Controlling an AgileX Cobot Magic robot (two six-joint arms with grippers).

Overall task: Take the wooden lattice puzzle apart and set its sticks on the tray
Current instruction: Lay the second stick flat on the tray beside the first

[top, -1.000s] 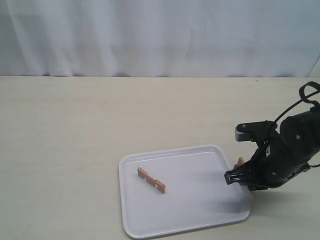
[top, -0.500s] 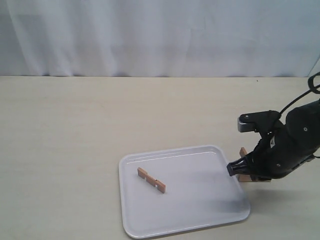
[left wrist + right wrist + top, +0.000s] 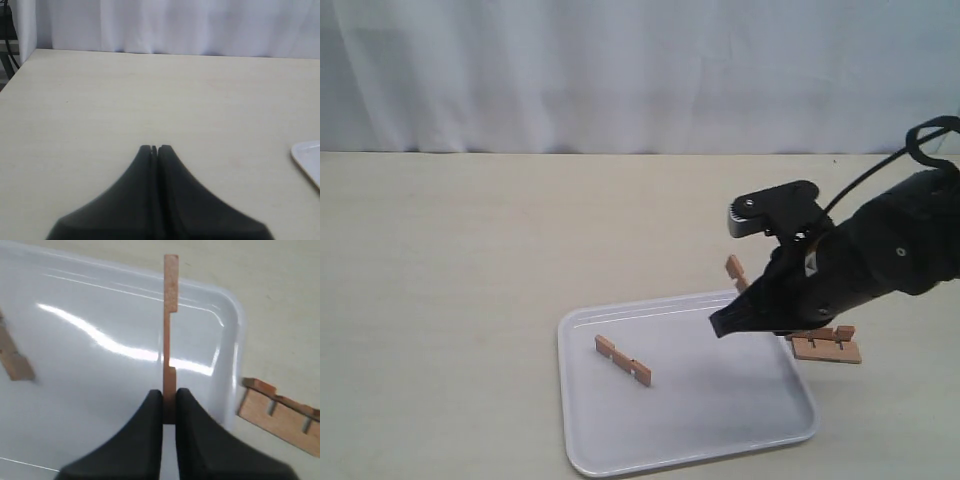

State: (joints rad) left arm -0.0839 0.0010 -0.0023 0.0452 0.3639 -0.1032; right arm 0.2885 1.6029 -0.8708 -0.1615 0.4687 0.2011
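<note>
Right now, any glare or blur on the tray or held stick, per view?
Right wrist view: glare streaks cross the tray; held stick sharp, right pincer soft-edged. Exterior view: even light, no glare. Left wrist view: no glare, left pincer slightly soft.

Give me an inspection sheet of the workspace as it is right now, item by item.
Surface: pale table, matte.
Job's things: white tray; loose stick lying in it; held stick raised above the tray; rest of puzzle on the table beside the tray's right edge.
Clutter: nothing seen.
Grippers: right gripper shut on the held stick; left gripper shut, empty, over the table.
Cables: black cable looping off the right arm.
Surroundings: white curtain behind the table.
</note>
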